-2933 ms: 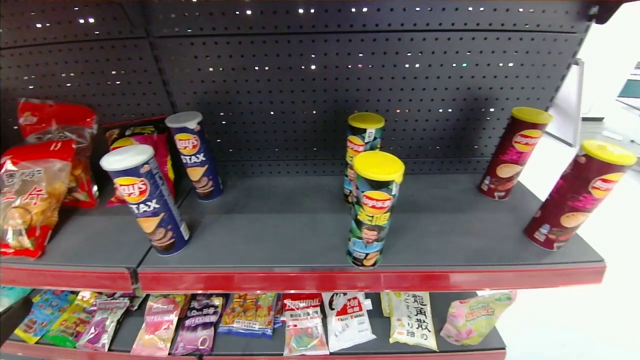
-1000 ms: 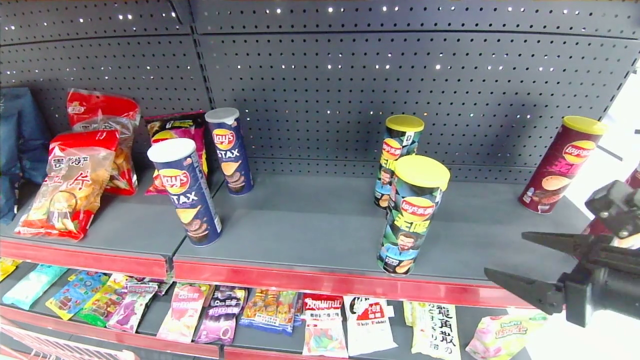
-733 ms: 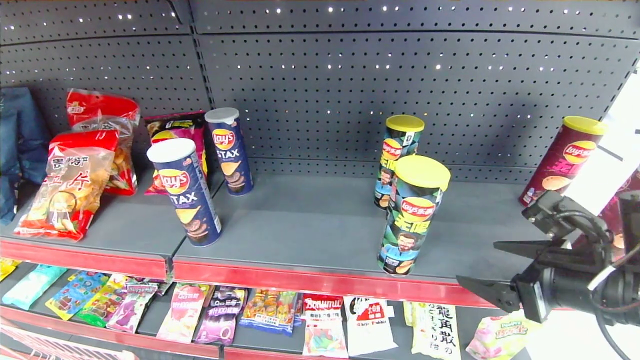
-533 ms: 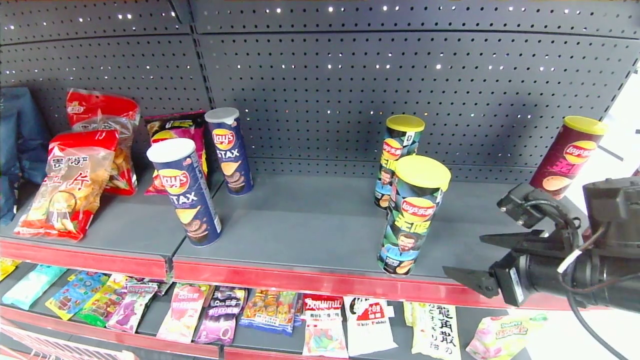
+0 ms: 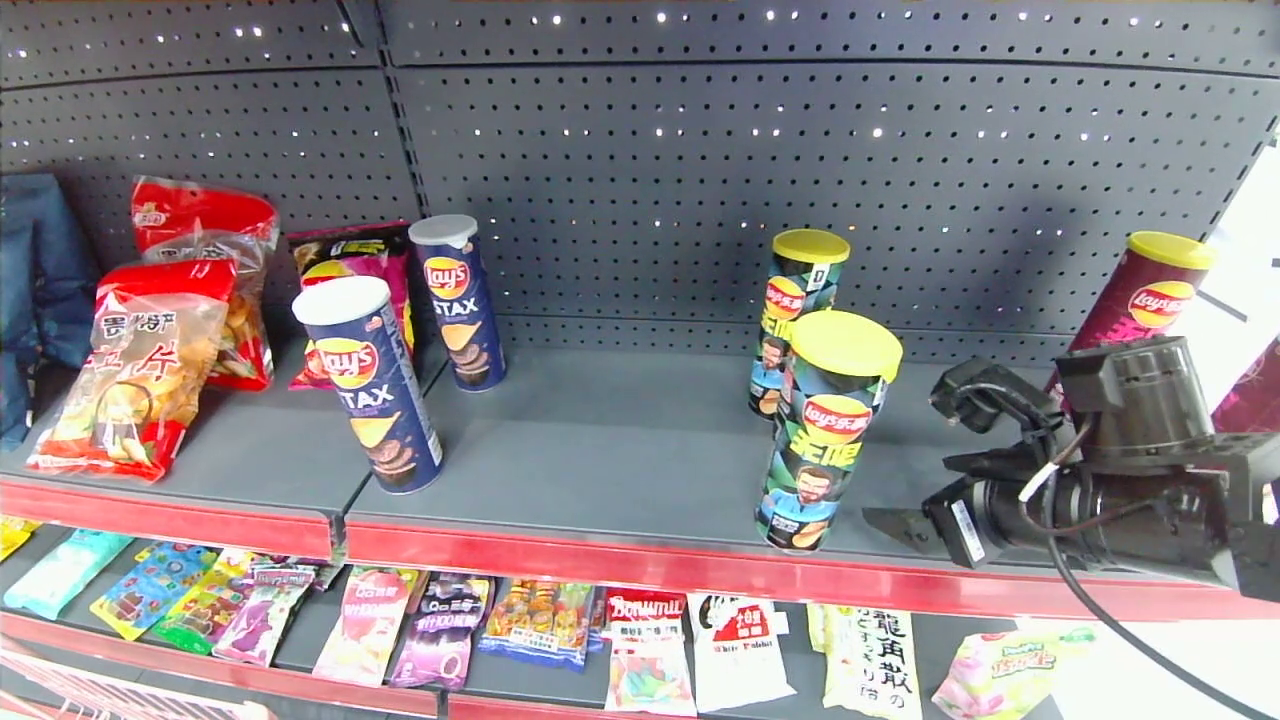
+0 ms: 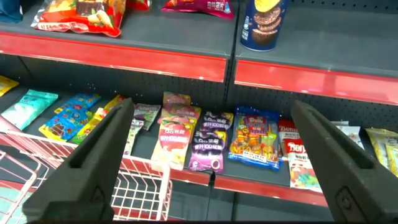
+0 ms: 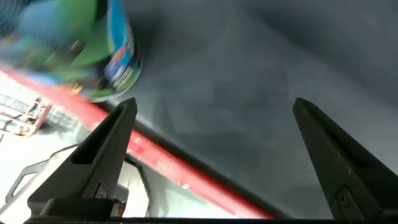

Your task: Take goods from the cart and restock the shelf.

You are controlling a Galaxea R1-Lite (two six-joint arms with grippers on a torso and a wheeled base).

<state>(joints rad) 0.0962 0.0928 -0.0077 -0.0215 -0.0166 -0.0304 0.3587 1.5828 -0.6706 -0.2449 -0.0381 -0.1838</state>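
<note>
The right end effector (image 5: 905, 490) hovers over the front edge of the upper shelf (image 5: 600, 450). Its two black fingers are spread wide with nothing between them. Just off its tips, to the robot's left, a green can (image 5: 825, 430) with a yellow lid stands upright at the shelf's red lip, close to the fingers but apart from them. In the right wrist view this can (image 7: 81, 50) is a blur just beyond one finger of the end effector (image 7: 211, 106). A second green can (image 5: 797, 310) stands behind the first, farther in from the end effector. A maroon can (image 5: 1140, 295) stands beyond the arm, near the back wall. Well off to the end effector's left are a front blue can (image 5: 370, 385), a back blue can (image 5: 455, 300) and red snack bags (image 5: 130, 370).

The left end effector (image 6: 211, 106) is likewise open and empty. It is held lower, facing the lower shelf (image 6: 267, 185), where candy packets (image 6: 205, 143) lie in a row. The white wire cart (image 6: 143, 186) sits just below one of its fingers.
</note>
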